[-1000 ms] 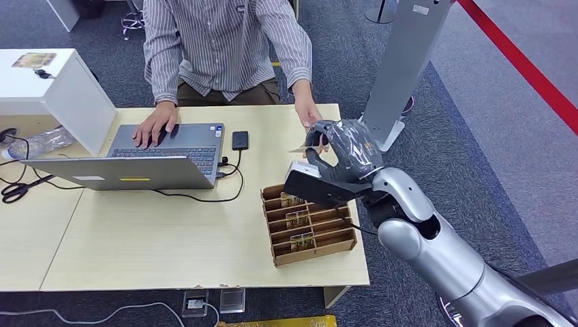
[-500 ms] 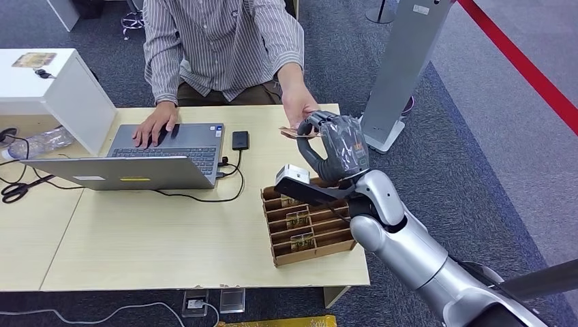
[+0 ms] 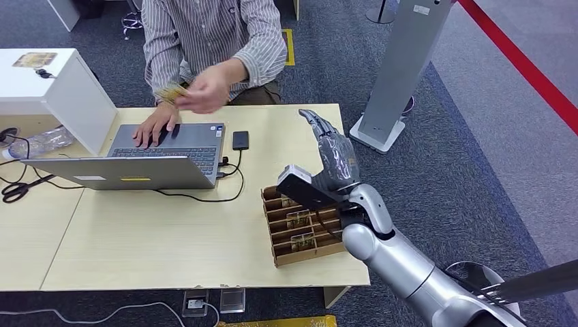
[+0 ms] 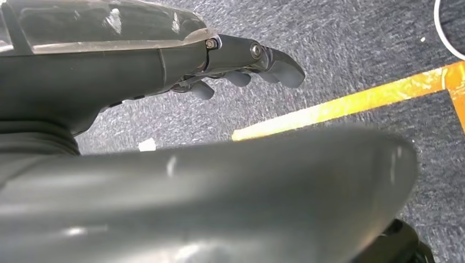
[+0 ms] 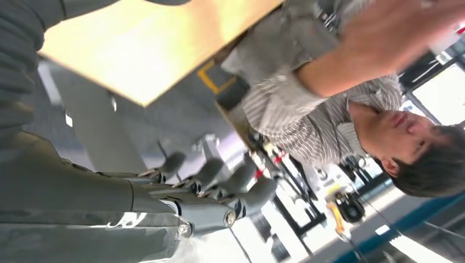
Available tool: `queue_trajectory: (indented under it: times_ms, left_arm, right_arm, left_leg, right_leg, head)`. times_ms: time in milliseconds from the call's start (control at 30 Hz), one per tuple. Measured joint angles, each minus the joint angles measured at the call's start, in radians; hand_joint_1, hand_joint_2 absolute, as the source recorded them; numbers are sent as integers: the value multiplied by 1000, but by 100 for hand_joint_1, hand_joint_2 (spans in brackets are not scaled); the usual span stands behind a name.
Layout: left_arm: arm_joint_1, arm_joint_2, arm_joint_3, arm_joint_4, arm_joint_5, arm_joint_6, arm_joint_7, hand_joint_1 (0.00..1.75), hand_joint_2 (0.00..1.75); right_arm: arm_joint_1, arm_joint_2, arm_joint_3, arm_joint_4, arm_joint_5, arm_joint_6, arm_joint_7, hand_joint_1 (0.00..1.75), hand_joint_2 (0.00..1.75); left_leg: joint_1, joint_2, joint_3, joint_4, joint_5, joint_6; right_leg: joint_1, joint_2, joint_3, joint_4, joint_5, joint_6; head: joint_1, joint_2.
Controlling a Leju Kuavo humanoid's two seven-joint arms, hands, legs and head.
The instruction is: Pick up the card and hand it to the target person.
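A person in a striped shirt (image 3: pixel 211 41) sits behind the table and holds the card (image 3: pixel 170 92) in a raised hand (image 3: pixel 208 88) over the laptop. My right hand (image 3: pixel 332 153) stands over the table's right part with its fingers stretched out and apart, holding nothing; the right wrist view shows its fingers (image 5: pixel 219 181) spread in the air. Below it sits the wooden card rack (image 3: pixel 307 225) with several cards in its slots. My left hand (image 4: pixel 241 68) hangs over grey carpet with its fingers stretched out, holding nothing.
An open laptop (image 3: pixel 143 160) stands on the wooden table (image 3: pixel 170 238), a black phone (image 3: pixel 240 140) beside it with a cable. A white box (image 3: pixel 61 88) is at the left, a grey stand (image 3: pixel 402 61) at the right. Red tape (image 3: pixel 525 68) crosses the carpet.
The person took the card from my right hand and drew it back toward the laptop. My right hand's fingers opened and straightened.
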Motion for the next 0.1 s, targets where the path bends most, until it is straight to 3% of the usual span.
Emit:
queue_trajectory:
  times_ms: [100]
  left_arm:
    - [1,0,0,0,9,5,6,0,0]
  right_arm:
    - [23,-6,-7,-35,-90,24,-6,0,175]
  left_leg:
    - [0,0,0,0,0,0]
  right_leg:
    - [0,0,0,0,0,0]
  head:
    - [-1,0]
